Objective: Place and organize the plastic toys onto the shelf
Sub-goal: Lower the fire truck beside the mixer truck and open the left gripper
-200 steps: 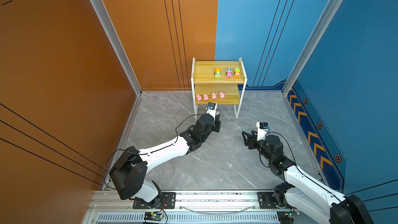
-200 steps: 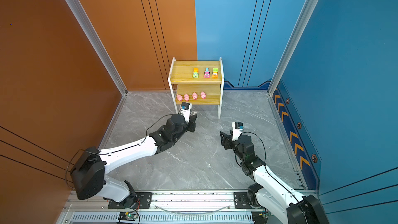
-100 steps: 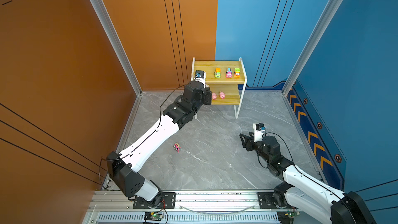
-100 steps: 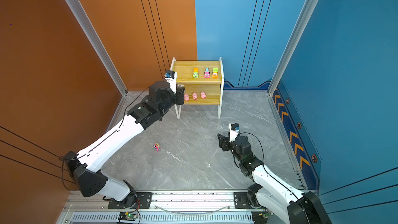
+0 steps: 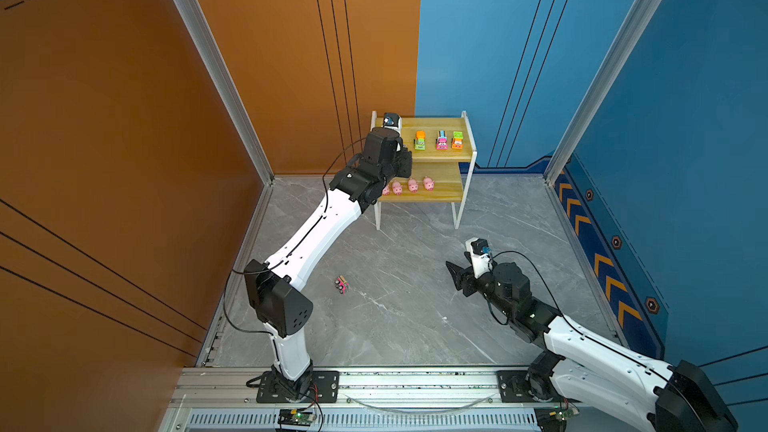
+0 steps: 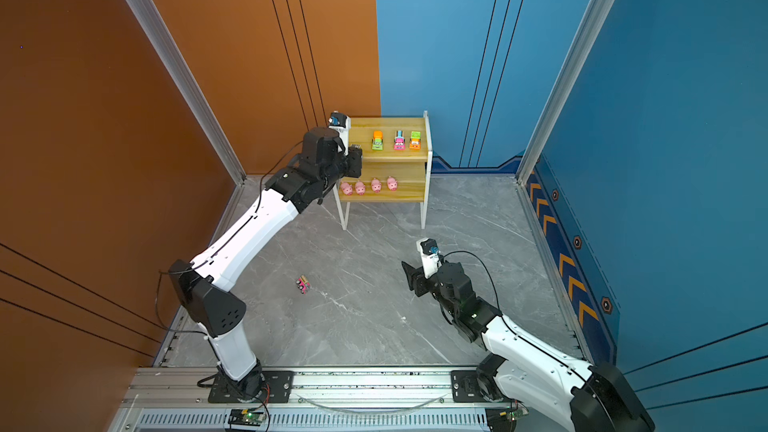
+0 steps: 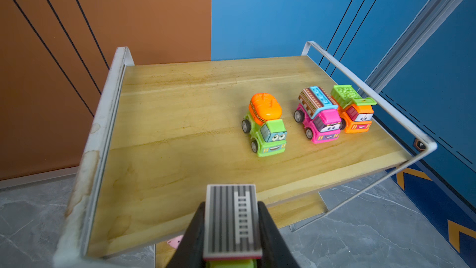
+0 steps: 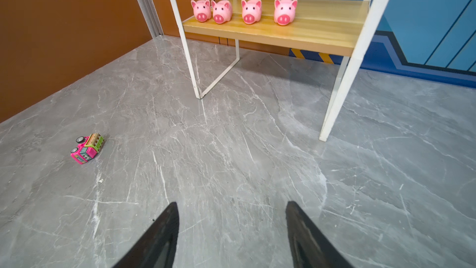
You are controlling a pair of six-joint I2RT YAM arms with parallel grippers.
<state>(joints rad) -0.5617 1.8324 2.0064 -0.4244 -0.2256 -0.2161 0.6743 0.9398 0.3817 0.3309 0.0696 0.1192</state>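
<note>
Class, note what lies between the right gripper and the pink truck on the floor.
Nothing: the right wrist view shows only bare floor between the right gripper and that pink truck.

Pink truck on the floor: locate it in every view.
Top view: pink truck on the floor, in front of the shelf.
Top view: pink truck, same spot.
Left wrist: absent.
Right wrist: pink truck on the floor, apart from the shelf.
Shared landmark: the shelf.

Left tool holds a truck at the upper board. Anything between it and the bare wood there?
Nothing visible. The truck in the left tool hangs at the upper board's front edge; bare wood lies ahead, and the three parked trucks stand off to the side.
</note>
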